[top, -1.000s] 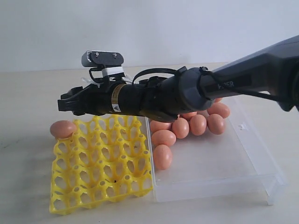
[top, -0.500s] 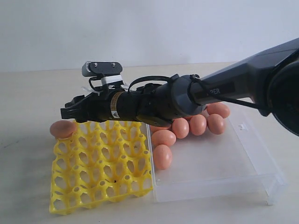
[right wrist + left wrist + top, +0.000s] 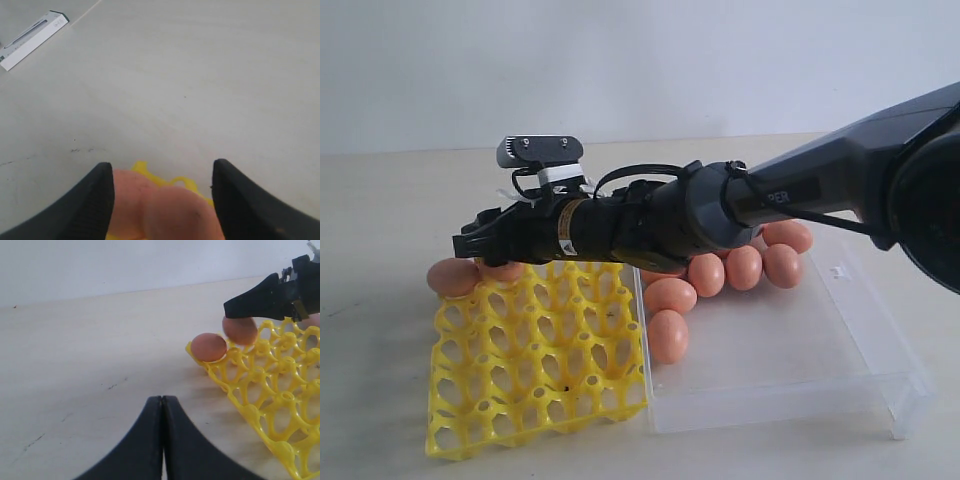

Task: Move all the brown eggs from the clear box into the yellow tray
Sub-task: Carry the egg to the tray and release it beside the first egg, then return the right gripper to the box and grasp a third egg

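**Right hand** [image 3: 472, 243]: reaches in from the right across the yellow tray [image 3: 535, 370]. Its two black fingers [image 3: 97, 200] are opening on either side of the egg [image 3: 165, 210], which is smooth, matte, orange-brown and oval. This egg sits over the tray's far row, just beside the corner egg [image 3: 452, 277] seated in the far-left cup. The egg touches its cup.

**Left hand** [image 3: 161, 407]: tapered black fingers pressed together with nothing between them, well above the bare tabletop [image 3: 90, 350] to the left of the tray. Only the left wrist view shows it.

**Tray:** bright yellow plastic, a lattice of open round cups with pointed posts.

**Clear box** [image 3: 790, 375]: shallow, transparent and low-walled, just beside the tray's right edge. The loose eggs [image 3: 670, 296] cluster in its far-left part.

**Surroundings:** the tabletop is pale, matte and faintly scuffed, with a plain white wall [image 3: 640, 60] behind it. Only the right wrist view shows a flat white carton [image 3: 32, 40], lying well apart from the tray
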